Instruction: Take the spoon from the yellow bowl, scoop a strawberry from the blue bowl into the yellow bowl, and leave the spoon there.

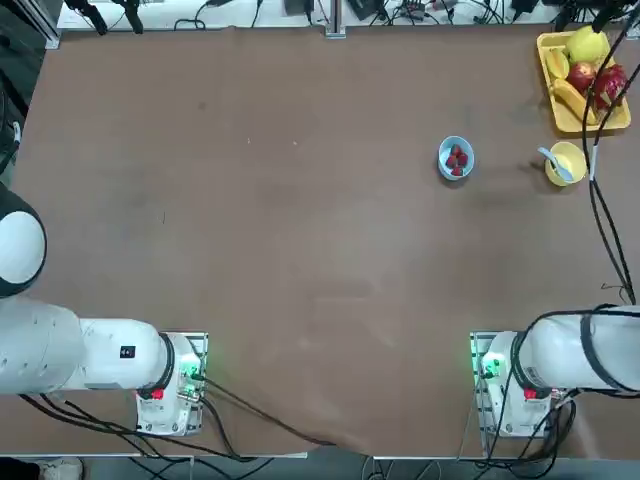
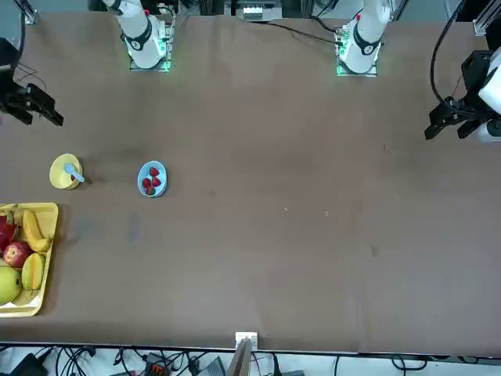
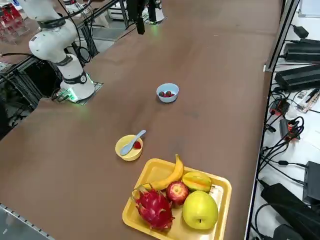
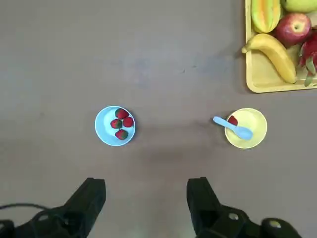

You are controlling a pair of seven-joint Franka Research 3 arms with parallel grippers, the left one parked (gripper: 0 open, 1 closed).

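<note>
Wrist view: round yellow bowl (image 4: 250, 133), open hand (image 4: 146, 193)

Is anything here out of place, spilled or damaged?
Nothing stands out. The spoon rests in the yellow bowl beside a strawberry, the blue bowl holds its strawberries, and the open right claw hangs above.

The brown table (image 1: 300, 250) carries three items, all grouped toward the far right corner. The blue bowl (image 1: 456, 158), holding strawberries, stands on the bare top. The yellow bowl (image 1: 565, 163) stands to its right, well apart, with the spoon (image 1: 554, 162) resting in it beside one strawberry. A yellow fruit tray (image 1: 560, 112) lies just beyond the yellow bowl, near the far right edge.
</note>
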